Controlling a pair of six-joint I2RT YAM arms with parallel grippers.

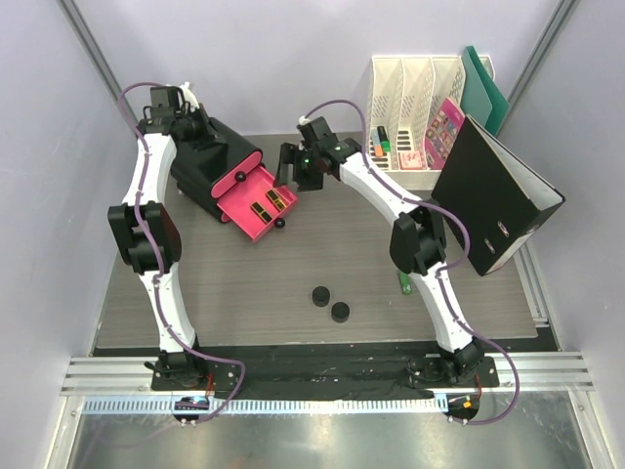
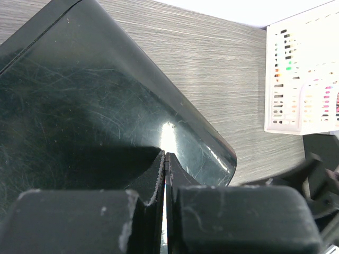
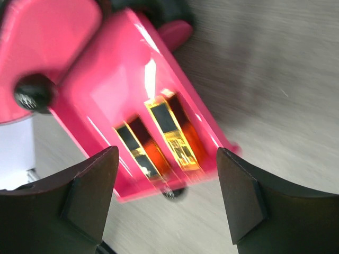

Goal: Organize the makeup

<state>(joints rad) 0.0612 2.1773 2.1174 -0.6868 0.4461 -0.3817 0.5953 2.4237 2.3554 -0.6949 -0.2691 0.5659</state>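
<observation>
Two black-and-gold cases (image 1: 270,204) lie side by side in the pulled-out pink drawer (image 1: 246,210). My right gripper (image 1: 291,168) hovers open just right of that drawer; in its wrist view the right gripper (image 3: 167,159) frames the cases (image 3: 172,129) with nothing between its fingers. Two black round compacts (image 1: 330,303) sit on the table in front of the drawer. A green tube (image 1: 402,283) pokes out beside the right arm. My left gripper (image 2: 166,157) is shut, its tips against the glossy top of the black box (image 2: 79,106), on which the left gripper (image 1: 198,129) rests.
The black box with pink drawers (image 1: 220,161) stands at the back left. A white file organizer (image 1: 415,88) holds orange and green markers (image 1: 383,142) at the back right. A black binder (image 1: 493,195) leans beside the organizer.
</observation>
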